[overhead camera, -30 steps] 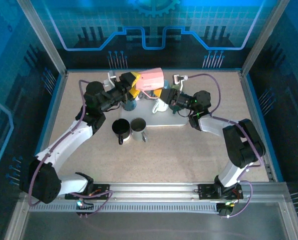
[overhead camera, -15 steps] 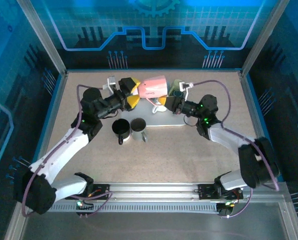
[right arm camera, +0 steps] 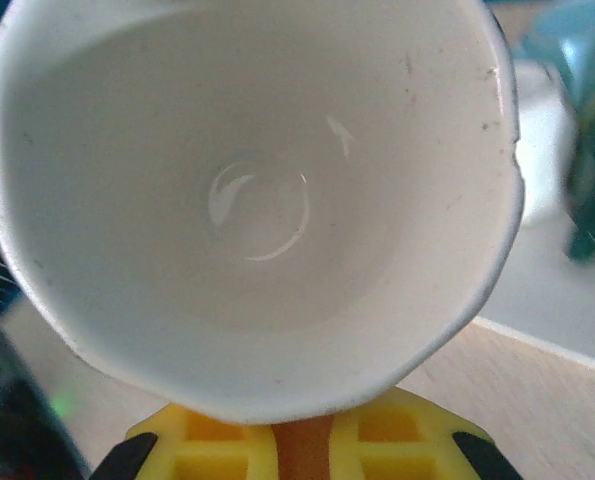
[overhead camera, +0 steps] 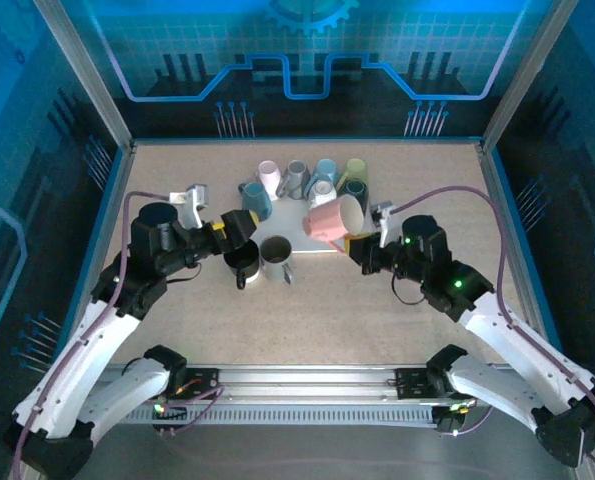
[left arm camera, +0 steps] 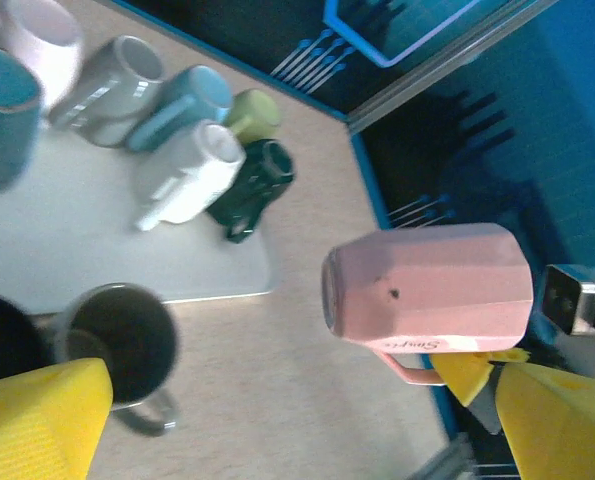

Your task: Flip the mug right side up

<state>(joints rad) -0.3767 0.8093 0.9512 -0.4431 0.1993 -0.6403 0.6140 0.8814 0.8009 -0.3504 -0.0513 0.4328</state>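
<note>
Top external view: the left gripper (overhead camera: 235, 228) has let go and drawn back beside the dark mugs (overhead camera: 242, 257), jaws wide, leaving the pink mug (overhead camera: 334, 218) clamped in the right gripper (overhead camera: 360, 243) alone. It is held aloft and tilted over the near edge of the tray (overhead camera: 302, 243). The handover looks complete, though the mug still has to be tipped upright and set down. Small red script beside the handle is too fine to read.

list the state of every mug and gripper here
pink mug: lifted off the table, on its side, held by its handle
right gripper: shut on the pink mug's handle
left gripper: open, empty
black mug: upright on the table
grey mug: upright beside the black mug
tray mugs: most standing on the tray
</note>
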